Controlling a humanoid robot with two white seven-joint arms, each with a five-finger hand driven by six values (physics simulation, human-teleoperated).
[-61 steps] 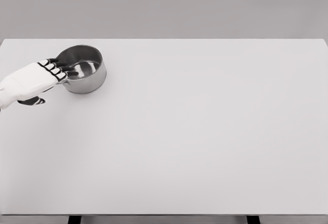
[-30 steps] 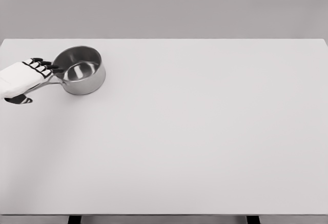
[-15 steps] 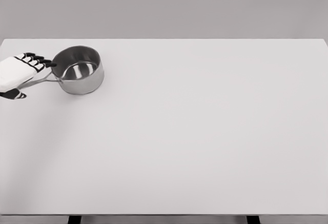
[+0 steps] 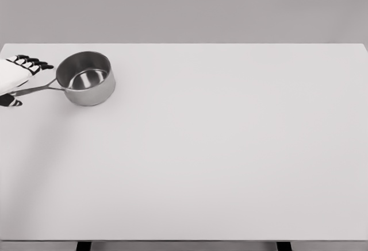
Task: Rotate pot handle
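Since the earlier frames the left hand has drawn back toward the left edge of the frame, so that only its fingers and part of the white back show now, where two seconds ago it lay over the rim of the pot. Its pot has slid slightly to the left with it, and the handle, once hidden under the hand, now shows as a thin metal bar.

At the upper left of the frame the hand's dark-tipped fingers are spread, fanned out and pointing right toward the pot's rim without reaching it. They are extended, not curled around anything. The thumb tip shows dark just below the handle's outer end at the frame edge. The handle's end passes under the hand there; whether the palm or thumb presses on it cannot be told from this view.

From the hand the handle runs right and slightly upward to the pot's left wall. The pot is a small steel saucepan, upright, its bright inside open to the camera, standing near the far left corner of the table.

The table is a plain white slab filling most of the frame, its far edge a straight line across the upper part. Behind it stands a flat grey wall. Two dark table legs show at the bottom edge.
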